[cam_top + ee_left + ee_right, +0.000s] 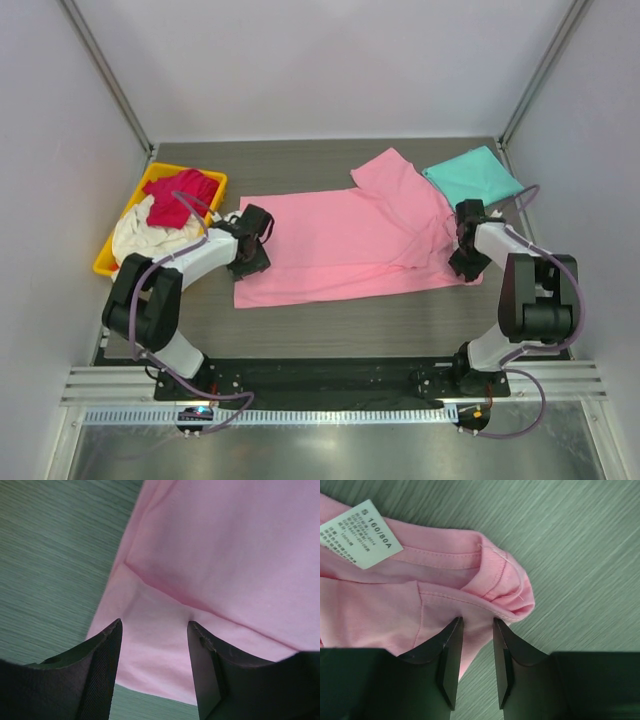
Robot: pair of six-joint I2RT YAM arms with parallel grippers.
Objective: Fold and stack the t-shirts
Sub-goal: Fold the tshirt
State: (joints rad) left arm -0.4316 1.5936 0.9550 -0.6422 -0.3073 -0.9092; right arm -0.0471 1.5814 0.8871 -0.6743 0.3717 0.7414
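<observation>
Folding the pink t-shirt (330, 250), spread mid-table, cleanly probably means the left gripper (154, 630), jaws wide over its left edge, and the right gripper (477, 625), jaws slightly parted at the collar (495, 565), pinching both layers together.

We find bare table (290, 165) open along the far edge and in the near strip. The pink t-shirt (330, 245) covers the middle. The yellow bin (158, 170), heaped with red and cream t-shirts (180, 195), blocks the left side. The teal t-shirt (472, 175) occupies the far right corner.
</observation>
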